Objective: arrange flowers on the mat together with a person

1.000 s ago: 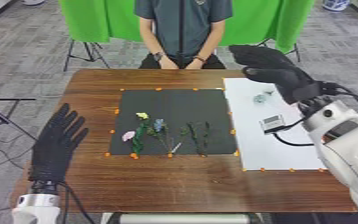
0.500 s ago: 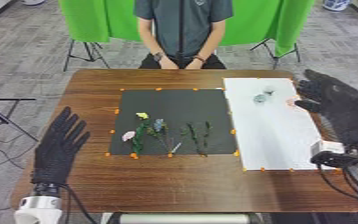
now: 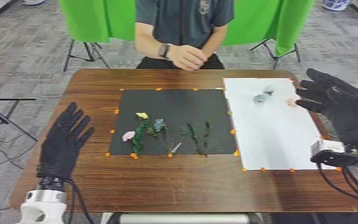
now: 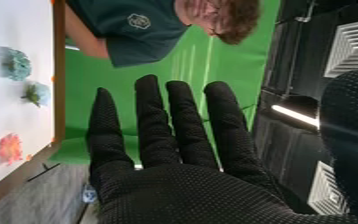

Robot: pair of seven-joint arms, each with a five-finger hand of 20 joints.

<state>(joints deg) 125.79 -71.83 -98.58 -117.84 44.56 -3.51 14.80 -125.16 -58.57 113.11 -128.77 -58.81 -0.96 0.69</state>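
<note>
Above the table's left side is my left hand (image 3: 62,145), fingers straight and holding nothing. My right hand (image 3: 337,102) hangs over the right edge of the white sheet, and the right wrist view has the same right hand (image 4: 193,192) with straight, spread fingers. On the black mat (image 3: 171,100) lie a yellow flower (image 3: 142,115), a pink flower (image 3: 128,135), a blue-grey flower (image 3: 159,125) and green stems (image 3: 193,135). Two pale blue-green blooms (image 3: 260,98) rest on the white sheet (image 3: 264,145), with a coral bloom (image 3: 293,102) beside my right fingers; the coral bloom (image 4: 9,149) is clearer in the right wrist view.
Across the brown table (image 3: 175,185), a person has both hands clasped near the far edge, touching no flower. Orange markers (image 3: 232,131) line the mat and the white sheet. A green cloth (image 3: 95,25) hangs behind the person.
My right hand has swung right, from above the white sheet's far part to its right edge, and now holds still. The person's hands have lifted toward the table. The flowers have not moved.
</note>
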